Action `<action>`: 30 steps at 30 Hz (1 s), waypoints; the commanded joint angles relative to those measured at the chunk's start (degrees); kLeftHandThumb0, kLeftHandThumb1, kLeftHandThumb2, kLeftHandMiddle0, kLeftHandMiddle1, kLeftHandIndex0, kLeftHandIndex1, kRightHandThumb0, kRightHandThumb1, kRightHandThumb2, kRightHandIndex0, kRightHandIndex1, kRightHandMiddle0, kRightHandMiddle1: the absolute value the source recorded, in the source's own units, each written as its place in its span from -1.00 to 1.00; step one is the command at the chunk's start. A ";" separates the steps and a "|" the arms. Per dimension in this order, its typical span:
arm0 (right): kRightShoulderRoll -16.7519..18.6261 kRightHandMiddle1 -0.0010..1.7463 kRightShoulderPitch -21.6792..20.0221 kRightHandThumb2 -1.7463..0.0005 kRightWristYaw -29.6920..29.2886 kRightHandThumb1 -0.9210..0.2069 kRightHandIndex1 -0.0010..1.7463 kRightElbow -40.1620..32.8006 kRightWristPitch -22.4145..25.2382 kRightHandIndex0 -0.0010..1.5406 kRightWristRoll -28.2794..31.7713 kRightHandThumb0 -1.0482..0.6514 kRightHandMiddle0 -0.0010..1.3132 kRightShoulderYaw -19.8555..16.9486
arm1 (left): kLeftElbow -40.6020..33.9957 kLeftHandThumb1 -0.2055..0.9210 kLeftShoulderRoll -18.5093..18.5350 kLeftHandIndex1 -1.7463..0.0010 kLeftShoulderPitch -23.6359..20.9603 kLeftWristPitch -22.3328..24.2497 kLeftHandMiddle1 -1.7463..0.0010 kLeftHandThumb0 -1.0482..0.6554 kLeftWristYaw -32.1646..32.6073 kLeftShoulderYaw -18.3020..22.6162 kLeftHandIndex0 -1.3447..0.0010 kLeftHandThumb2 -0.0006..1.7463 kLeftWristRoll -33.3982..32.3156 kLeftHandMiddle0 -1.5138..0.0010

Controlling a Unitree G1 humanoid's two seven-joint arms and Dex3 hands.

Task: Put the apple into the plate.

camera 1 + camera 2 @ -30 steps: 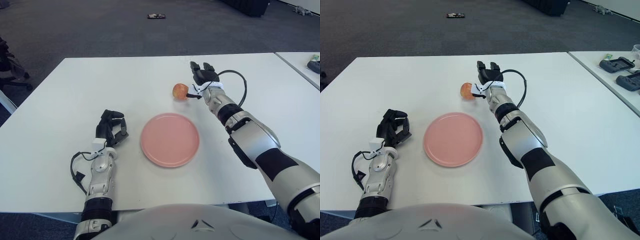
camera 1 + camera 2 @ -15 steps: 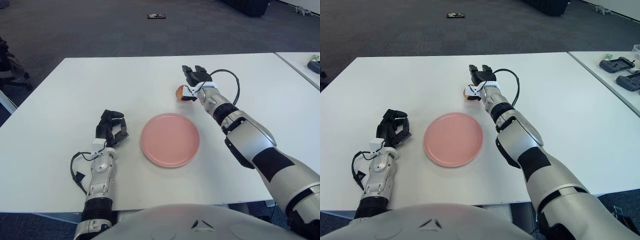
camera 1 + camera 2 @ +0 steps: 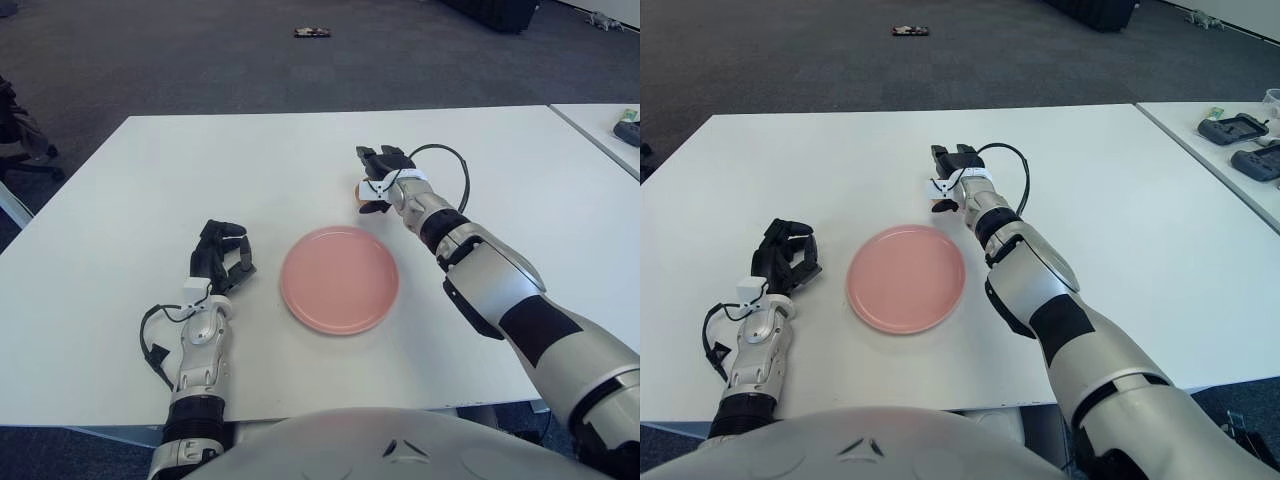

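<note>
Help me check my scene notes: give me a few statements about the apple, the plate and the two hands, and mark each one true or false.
1. The apple lies on the plate. False: it is on the table beyond the plate, which holds nothing.
2. The right hand is at the apple and covers most of it. True.
3. The left hand is reaching over the plate. False: it shows to the left of the plate, apart from it.
4. The plate is pink and round. True.
5. The apple is lifted clear of the table. False: it shows low, at the tabletop, under the right hand.
</note>
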 commanded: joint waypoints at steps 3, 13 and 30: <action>0.52 -1.00 0.40 0.12 0.57 -0.07 -1.00 1.27 -0.85 -1.00 -0.78 -0.86 -1.00 0.70 | 2.64 0.33 0.05 -1.00 2.24 1.11 -0.95 -0.25 -0.04 0.43 0.35 0.19 -0.16 0.11; 0.23 -1.00 1.12 0.10 3.87 -0.11 -1.00 1.77 -2.11 -1.00 0.75 -0.85 -1.00 -0.48 | 2.60 0.32 0.17 -1.00 2.64 0.64 -0.95 -0.25 0.08 0.98 0.35 0.20 -0.45 0.10; -0.91 -1.00 2.46 0.15 9.41 -0.38 -1.00 1.67 0.95 -1.00 7.53 -0.84 -1.00 -8.87 | 2.74 0.29 0.53 -1.00 3.03 -0.10 -0.96 -0.26 -0.27 1.42 0.33 0.23 -0.65 0.08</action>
